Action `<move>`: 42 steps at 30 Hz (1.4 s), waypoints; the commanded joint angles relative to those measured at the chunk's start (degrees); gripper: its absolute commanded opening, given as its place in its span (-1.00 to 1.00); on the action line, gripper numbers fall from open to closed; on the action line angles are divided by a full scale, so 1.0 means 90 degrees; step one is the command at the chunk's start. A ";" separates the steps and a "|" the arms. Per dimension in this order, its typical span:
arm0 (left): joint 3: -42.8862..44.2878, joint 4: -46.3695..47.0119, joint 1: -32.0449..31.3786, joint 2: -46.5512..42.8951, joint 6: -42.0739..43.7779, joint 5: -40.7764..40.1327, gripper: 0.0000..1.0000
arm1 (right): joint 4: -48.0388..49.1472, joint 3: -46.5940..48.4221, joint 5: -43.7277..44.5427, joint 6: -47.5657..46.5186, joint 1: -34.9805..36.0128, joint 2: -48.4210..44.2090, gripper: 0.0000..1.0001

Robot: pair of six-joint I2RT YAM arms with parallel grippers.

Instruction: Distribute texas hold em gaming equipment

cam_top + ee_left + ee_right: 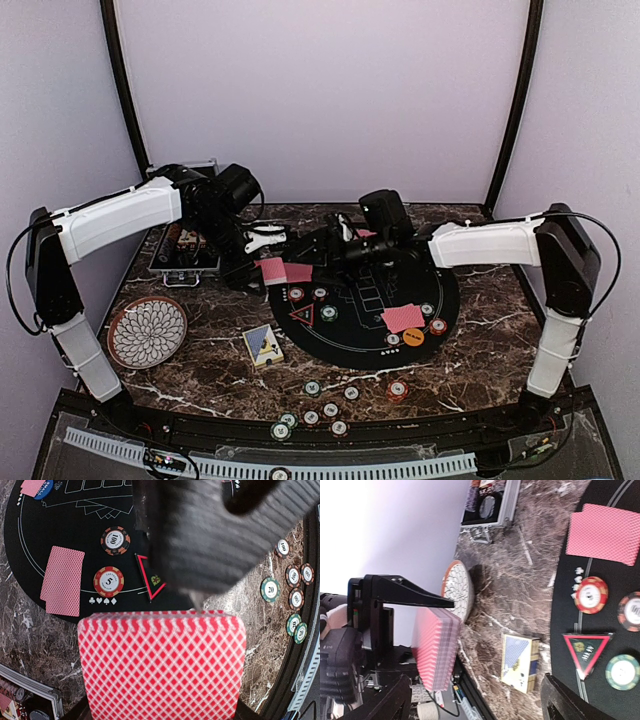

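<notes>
My left gripper (262, 266) is shut on a thick deck of red-backed cards (162, 665), held above the left edge of the black poker mat (365, 345); the deck also shows in the right wrist view (435, 652). My right gripper (312, 253) is open and empty just right of the deck, its fingers (560, 700) wide apart. A small pile of dealt cards (62, 580) lies on the mat beside a red 5 chip (108, 581), a 100 chip (115, 540) and the red triangle (152, 577). A second pile (402, 318) lies by the orange disc (413, 337).
A blue and yellow card box (262, 345) lies left of the mat. The patterned plate (147, 331) sits at the left and the open metal case (185, 255) behind it. Several loose chips (330, 409) lie near the front edge. A blue disc (44, 489) lies by more cards.
</notes>
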 commanded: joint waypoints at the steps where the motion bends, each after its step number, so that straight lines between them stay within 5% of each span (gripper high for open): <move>1: 0.0156 0.0028 0.0032 -0.0357 -0.0009 0.0160 -1.00 | 0.0956 0.0234 -0.0289 0.0555 0.0152 0.0212 0.82; 23: 0.0078 0.0059 0.0028 -0.0421 0.0000 0.0207 -1.00 | 0.2674 0.0444 -0.0923 0.1854 0.0397 0.1177 0.82; 42: 0.0156 0.0009 0.0025 -0.0429 0.0001 0.0191 -1.00 | 0.2559 0.0926 -0.1191 0.2009 0.0493 0.1918 0.78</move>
